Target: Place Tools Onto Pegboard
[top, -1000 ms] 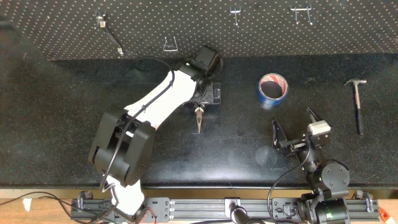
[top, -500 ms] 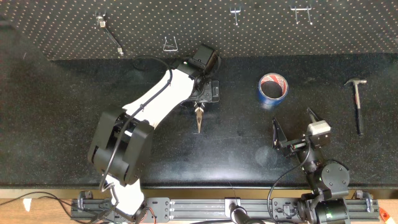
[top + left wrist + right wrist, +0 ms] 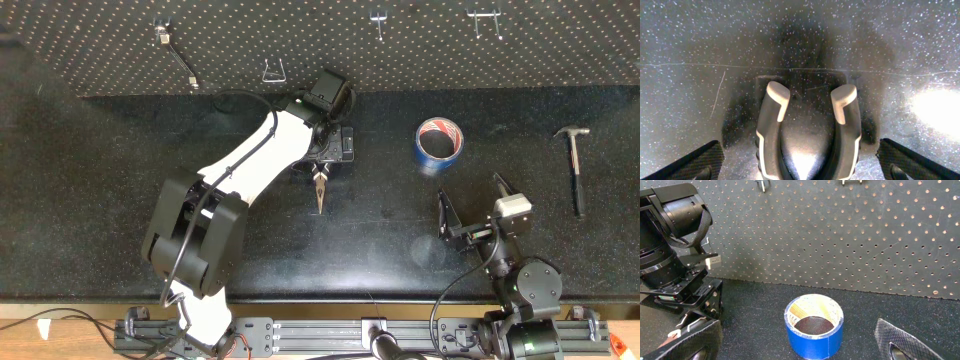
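Black speckled table [image 3: 90,180] below a dark perforated pegboard [image 3: 300,35] along the far edge. Pliers [image 3: 319,190] flat on the table near the middle, not yet on the pegboard, nose toward the arm bases, handles toward the board. Left arm [image 3: 250,160] stretched diagonally from its base to that spot, left jaws right over the handle ends. From the left wrist: two grey handles [image 3: 777,100] spread apart, with the carbon fingers [image 3: 695,160] far out on either side. Left jaws wide open, nothing held, no contact with the handles visible.

Blue tape roll [image 3: 438,145] on its flat side, hole up, to the right of the pliers and close to the foot of the pegboard. Hammer [image 3: 574,172] lying at the far right, head toward the board, well apart from the tape roll. Right jaws low near the right arm's base, wide open and empty, fingers [image 3: 900,340] splayed, pointed toward the tape roll with bare table between.

On the pegboard: a slim metal tool [image 3: 180,58] hanging at the left, a triangular wire hook [image 3: 272,72] to its right, two further hooks [image 3: 378,22] higher up toward the right.
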Tool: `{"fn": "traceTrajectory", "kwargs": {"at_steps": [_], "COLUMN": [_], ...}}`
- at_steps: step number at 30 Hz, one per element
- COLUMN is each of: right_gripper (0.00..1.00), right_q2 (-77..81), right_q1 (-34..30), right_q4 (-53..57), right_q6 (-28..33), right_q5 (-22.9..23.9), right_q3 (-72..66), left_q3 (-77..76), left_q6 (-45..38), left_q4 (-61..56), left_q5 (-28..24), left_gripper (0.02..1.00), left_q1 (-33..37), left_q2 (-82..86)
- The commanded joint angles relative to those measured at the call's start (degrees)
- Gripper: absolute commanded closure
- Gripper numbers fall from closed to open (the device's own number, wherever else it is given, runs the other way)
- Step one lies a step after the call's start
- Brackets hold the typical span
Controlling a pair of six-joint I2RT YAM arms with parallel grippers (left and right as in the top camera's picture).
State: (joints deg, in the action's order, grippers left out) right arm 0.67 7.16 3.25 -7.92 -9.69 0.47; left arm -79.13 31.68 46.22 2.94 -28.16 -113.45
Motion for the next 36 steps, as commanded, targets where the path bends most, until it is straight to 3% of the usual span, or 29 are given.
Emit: {"fn": "traceTrajectory", "kwargs": {"at_steps": [1,18,28,36], "right_gripper": [0.003,0.001,0.001,0.003], "right_q2": [-0.61,-0.61,-0.61,-0.61], "right_q1": [0.26,0.26,0.26,0.26], "right_q4": [0.2,0.2,0.2,0.2], "right_q6": [-0.42,-0.42,-0.42,-0.42], "right_q5": [0.24,0.24,0.24,0.26], "right_q3": [-0.22,-0.22,-0.22,-0.22], "left_q3": [-1.46,-1.46,-1.46,-1.46], "left_q6": [1.05,2.56,2.34,2.34], "left_q4": [0.46,0.94,0.9,0.87], "left_q5": [0.68,0.68,0.96,0.94], "left_gripper": [0.02,0.047,0.389,0.428], "left_q1": [0.13,0.13,0.13,0.02], "left_q2": [-1.4,-1.42,-1.44,-1.44]}}
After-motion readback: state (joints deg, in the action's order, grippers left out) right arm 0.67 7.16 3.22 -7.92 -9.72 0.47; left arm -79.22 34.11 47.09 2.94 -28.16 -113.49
